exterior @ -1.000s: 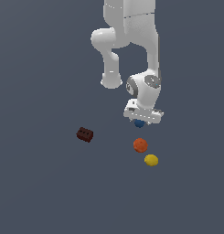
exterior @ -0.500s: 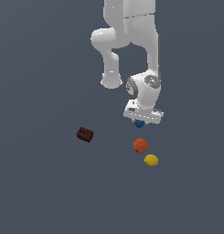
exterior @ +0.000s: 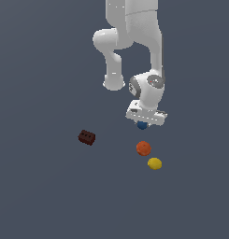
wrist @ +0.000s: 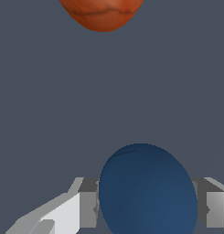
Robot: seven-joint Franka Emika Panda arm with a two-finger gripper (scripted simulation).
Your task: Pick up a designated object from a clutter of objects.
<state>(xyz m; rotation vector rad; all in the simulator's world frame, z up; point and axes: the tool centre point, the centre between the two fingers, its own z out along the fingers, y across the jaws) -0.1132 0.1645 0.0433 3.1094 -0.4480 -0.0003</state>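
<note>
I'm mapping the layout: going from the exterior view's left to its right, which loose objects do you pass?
Reddish-brown block → blue ball and orange ball, nearly level in that direction → yellow ball.

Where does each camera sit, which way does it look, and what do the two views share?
Exterior view: off the arm, raised, looking down at the floor, the block, the yellow ball and the white arm.
Wrist view: on the wrist, looking past the fingers, which stand on both sides of the blue ball.
Shared: the gripper, the blue ball and the orange ball.
</note>
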